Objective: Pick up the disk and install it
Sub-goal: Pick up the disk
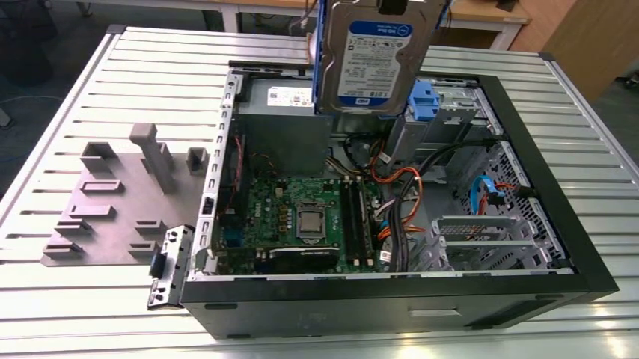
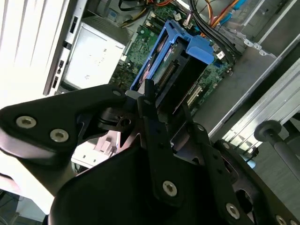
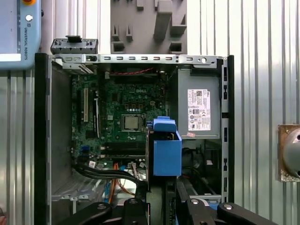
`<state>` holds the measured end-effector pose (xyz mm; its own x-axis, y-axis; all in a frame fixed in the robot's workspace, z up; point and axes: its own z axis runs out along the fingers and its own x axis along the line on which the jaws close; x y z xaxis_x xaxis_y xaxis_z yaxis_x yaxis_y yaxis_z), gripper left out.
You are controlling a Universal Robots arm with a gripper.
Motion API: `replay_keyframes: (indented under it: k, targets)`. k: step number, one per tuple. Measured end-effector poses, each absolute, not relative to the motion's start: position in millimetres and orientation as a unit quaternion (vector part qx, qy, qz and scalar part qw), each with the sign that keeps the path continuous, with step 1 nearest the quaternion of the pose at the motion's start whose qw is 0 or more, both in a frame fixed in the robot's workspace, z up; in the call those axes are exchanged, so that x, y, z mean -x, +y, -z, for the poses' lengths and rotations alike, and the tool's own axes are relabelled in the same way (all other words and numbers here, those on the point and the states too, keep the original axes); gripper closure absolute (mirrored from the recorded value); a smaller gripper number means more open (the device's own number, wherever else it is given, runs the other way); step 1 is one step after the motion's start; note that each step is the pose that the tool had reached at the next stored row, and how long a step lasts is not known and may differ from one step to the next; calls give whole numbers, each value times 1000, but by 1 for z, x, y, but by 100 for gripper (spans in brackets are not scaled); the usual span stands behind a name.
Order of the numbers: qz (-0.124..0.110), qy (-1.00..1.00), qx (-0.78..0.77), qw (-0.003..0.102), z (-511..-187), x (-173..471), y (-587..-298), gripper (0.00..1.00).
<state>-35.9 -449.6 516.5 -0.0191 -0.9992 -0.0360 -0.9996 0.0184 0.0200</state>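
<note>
Gripper (image 2: 166, 107) clamping the disk (image 1: 375, 56) by its flat faces between the blue rails, holding it upright in the air over the open computer case (image 1: 349, 299). Carry step, I judge; disk not yet seated. Installing is calling for squaring its rails to the drive cage (image 1: 439, 105), clearing the cables (image 1: 399, 187).

So the gripper (image 2: 166, 101) is clamped on one end of the disk (image 1: 375, 60), with a black finger (image 2: 151, 115) on either side and the jaws pulled in tight against it. In the exterior view just a bit of the black gripper pokes in at the upper edge, pointing straight down, and the disk hangs upright right under it. In both wrist views the chunky black linkage arms (image 2: 56, 122) with their silver screws spread out behind the fingers.
</note>
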Motion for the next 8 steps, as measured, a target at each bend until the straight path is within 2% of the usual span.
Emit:
replay_keyframes:
  k: [8]
  targets:
    - [-20, 714, 700, 6, -517, 36, -472, 65]
